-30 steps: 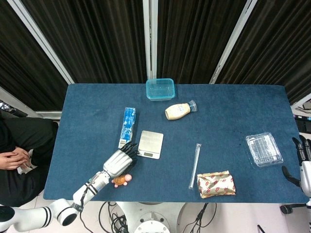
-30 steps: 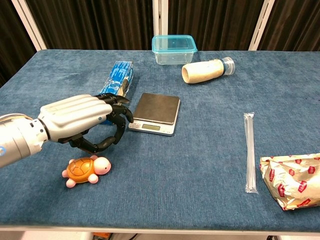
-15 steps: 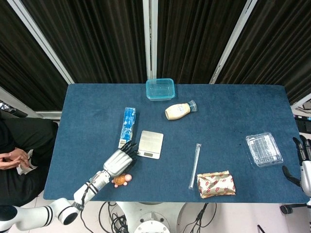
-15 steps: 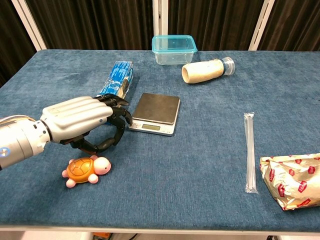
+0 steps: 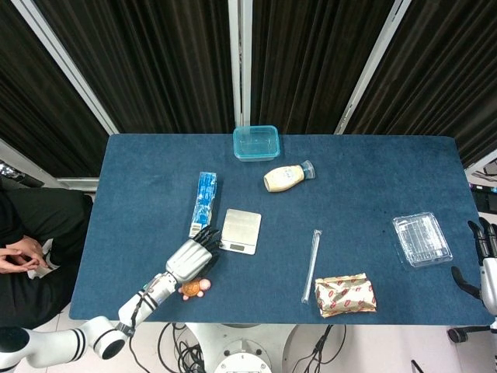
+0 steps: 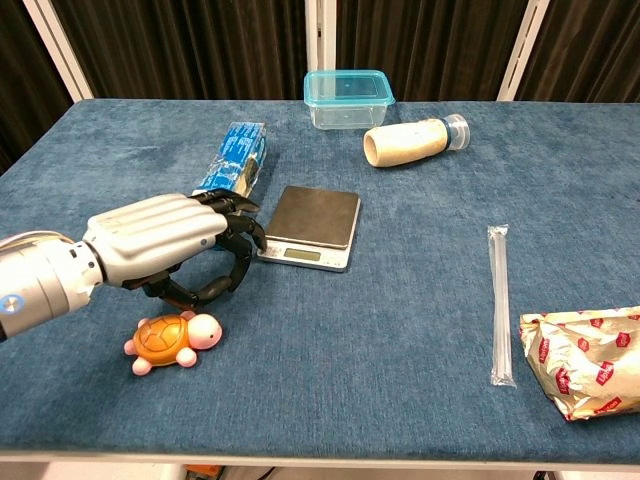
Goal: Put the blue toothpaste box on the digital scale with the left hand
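On the blue cloth table (image 5: 365, 194), head view: long blue cardboard toothpaste box (image 5: 204, 203) lying flat, long axis running away from the robot, just left of the flat silver digital scale (image 5: 241, 231). Left hand (image 5: 190, 259) just short of the box's near end; right hand (image 5: 484, 260) far off. Chest view: left hand (image 6: 165, 245) empty, fingers curled loosely, apart; clear teal-rimmed plastic container (image 6: 347, 97) holds nothing.

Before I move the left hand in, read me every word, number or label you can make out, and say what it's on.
No text reads clearly in either view.
Blue toothpaste box: white print on its top face, too blurred to read.
Digital scale: display strip at its front edge, no digits legible.
Snack packet: repeated red marks, too small to tell if they are lettering.
Cream bottle: no label visible.
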